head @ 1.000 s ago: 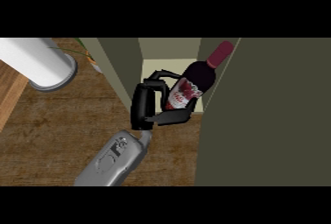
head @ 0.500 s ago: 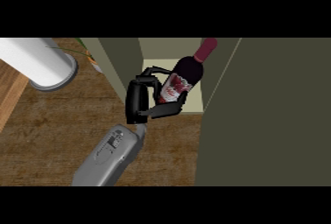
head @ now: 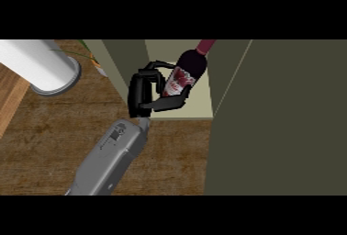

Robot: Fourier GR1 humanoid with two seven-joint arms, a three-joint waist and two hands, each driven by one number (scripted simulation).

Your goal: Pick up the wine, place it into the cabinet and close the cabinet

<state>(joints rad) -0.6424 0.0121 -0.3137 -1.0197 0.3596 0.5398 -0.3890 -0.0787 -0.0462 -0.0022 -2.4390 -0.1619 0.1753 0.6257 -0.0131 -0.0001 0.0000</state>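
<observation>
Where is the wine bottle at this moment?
In the head view, the wine bottle sits upper centre, over the pale cabinet shelf, held by the hand on its left, with the open cabinet door to its right.

The wine (head: 184,79) is a dark bottle with a dark red capsule on its neck and a white label printed with red. It leans, neck pointing up and to the right toward the top of the view, its body over the pale floor of the cabinet (head: 183,110). The cabinet is olive-green and stands open, its door (head: 278,119) swung out at the right, filling that side of the view.
</observation>
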